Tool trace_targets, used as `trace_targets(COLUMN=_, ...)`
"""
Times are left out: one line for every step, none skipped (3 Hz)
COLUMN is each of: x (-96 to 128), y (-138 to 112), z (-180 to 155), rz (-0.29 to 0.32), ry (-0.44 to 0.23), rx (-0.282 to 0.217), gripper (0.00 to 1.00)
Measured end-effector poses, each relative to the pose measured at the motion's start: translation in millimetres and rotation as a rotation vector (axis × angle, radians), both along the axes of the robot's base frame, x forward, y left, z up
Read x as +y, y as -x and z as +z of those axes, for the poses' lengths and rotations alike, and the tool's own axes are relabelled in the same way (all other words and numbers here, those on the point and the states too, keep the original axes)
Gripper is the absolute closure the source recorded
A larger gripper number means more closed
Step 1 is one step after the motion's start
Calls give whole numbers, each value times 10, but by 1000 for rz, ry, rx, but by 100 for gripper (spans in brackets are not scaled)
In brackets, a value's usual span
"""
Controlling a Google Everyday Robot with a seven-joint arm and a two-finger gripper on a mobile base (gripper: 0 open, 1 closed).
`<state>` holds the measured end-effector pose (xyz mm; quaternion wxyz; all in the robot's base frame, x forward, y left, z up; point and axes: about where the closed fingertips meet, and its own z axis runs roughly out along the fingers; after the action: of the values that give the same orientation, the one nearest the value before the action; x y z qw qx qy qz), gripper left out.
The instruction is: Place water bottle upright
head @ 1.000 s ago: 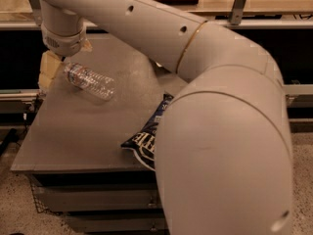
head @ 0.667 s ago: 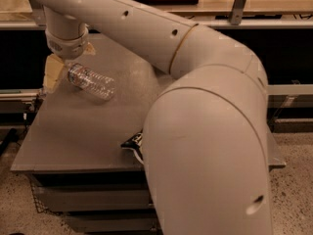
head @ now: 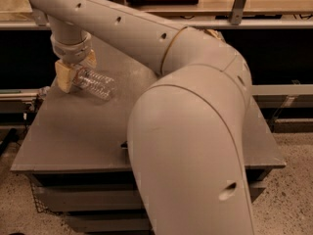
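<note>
Largest of all, the robot's pale arm point(head: 195, 146): rising from below the desk's near edge, right of centre, and covering much of the desk's right half. Bending at a broad elbow, then stretching back over the desk toward its far left corner. Small dark holes along the casing.

Next, the desk point(head: 78, 136): a flat grey top, dull and faintly scuffed, with dark tiers below its near edge. Behind the desk's far edge, a wooden shelf point(head: 161, 6) on metal rails, black shadow beneath. Off the desk's right side, speckled floor point(head: 288, 190).

Over the desk's far left area, the end effector point(head: 77, 72), pointing down from a ringed wrist. Open, with 2 tan fingers point(head: 63, 78) set wider apart than the bottle: 1 toward the desk's left edge, 1 toward its far edge. Holding nothing. Straddling 1 end of the water bottle, pads close beside it, contact impossible to confirm.

Water bottle point(head: 98, 83): clear, ribbed, lying on its side on the desk's far left area, not upright. Long axis slanting from between the fingers toward the desk's centre. Cap not to be made out.

Smallest, a dark sliver point(head: 124, 146) on the desk close to its near edge, poking out from behind the arm. Too little showing to name.
</note>
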<state>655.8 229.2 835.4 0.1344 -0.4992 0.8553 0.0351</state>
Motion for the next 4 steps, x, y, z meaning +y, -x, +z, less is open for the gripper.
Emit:
trace_targets(x=-33, y=-34, z=-43, rz=-21, ry=26, rx=6, gripper=53)
trace_targets(x=-164, y=-165, z=116, rz=-37, ry=3, rx=-17, gripper=84)
trace_targets(x=-360, y=-287, z=487, rz=9, ry=-114, rx=-83, gripper=100)
trace_targets(x=-679, y=-387, z=909, rz=96, ry=-292, rx=-184, gripper=100)
